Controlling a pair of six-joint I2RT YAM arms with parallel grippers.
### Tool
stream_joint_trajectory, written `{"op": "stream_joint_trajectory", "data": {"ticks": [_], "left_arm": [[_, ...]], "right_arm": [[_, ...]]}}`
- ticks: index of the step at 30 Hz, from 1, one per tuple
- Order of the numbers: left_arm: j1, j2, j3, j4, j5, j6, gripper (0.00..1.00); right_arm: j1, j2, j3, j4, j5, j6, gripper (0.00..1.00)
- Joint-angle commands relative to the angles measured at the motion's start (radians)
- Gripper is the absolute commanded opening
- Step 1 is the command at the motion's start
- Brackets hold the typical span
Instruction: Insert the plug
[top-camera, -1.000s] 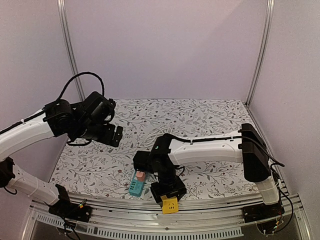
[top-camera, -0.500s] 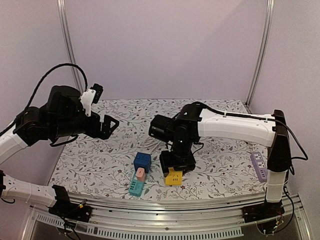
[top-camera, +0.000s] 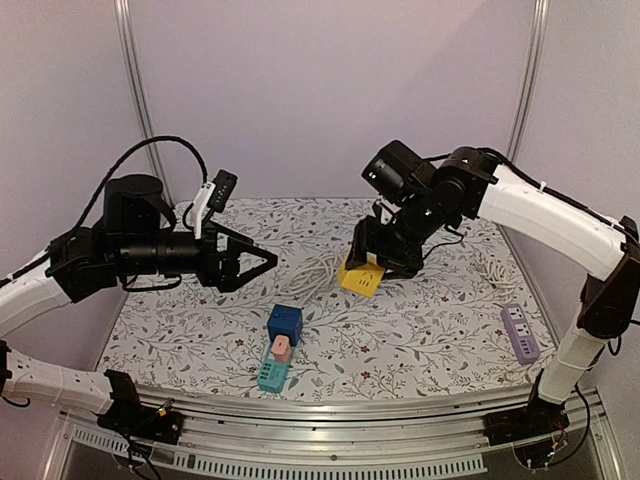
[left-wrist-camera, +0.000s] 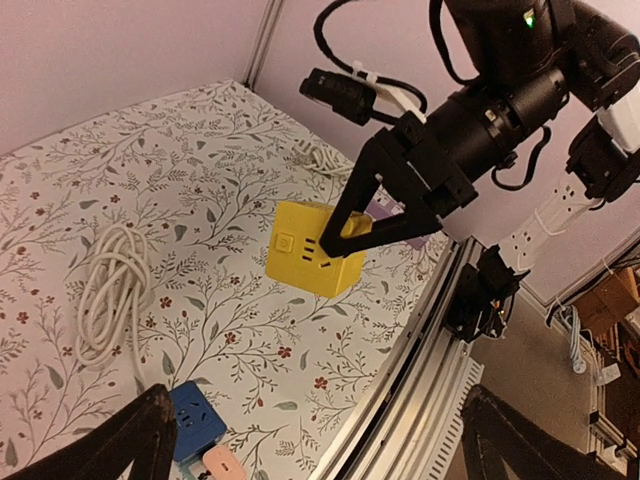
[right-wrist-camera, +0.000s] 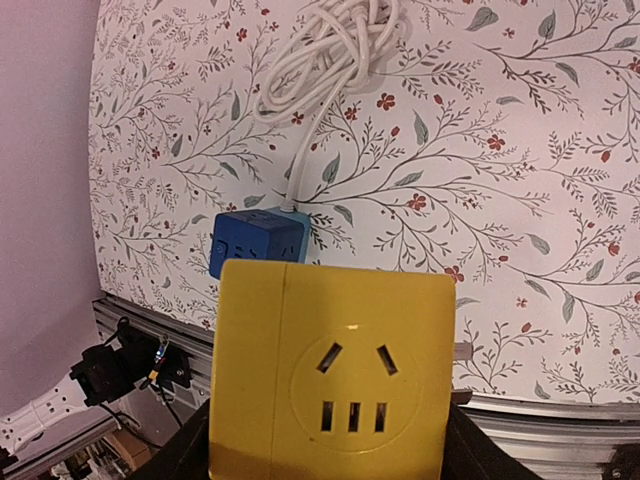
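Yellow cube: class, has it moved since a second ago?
Yes. The yellow cube has left its place beside the teal power strip, going up and rearward, well away from it.

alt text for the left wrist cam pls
The right claw holds a yellow socket cube in the air above a floral-patterned table. A coiled white cable lies on the table at left, and a blue socket cube sits near the bottom left. The left claw, open, shows its dark fingers in the bottom corners.

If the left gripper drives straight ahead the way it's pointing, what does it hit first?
Probably the yellow socket cube held by the right gripper, though depth is unclear.
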Motion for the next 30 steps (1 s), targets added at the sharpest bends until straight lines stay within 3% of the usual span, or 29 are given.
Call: {"op": "stream_joint_trajectory", "data": {"ticks": [1, 11, 22, 30], "left_arm": [[0.014, 0.077, 0.001, 0.112, 0.058, -0.041, 0.99], [-0.001, 0.302, 0.129, 0.158, 0.076, -0.012, 0.99], [-0.036, 0.395, 0.168, 0.244, 0.139, -0.015, 0.96], [-0.097, 0.451, 0.219, 0.236, 0.059, 0.022, 0.97]], "right_arm": [[-0.018, -0.051, 0.044, 0.061, 0.013, 0.006, 0.48], [-0.02, -0.119, 0.03, 0.094, 0.012, -0.024, 0.48], [-0.02, -0.165, 0.006, 0.091, -0.007, -0.029, 0.47], [-0.021, -0.172, 0.006, 0.086, -0.016, -0.041, 0.47]]}}
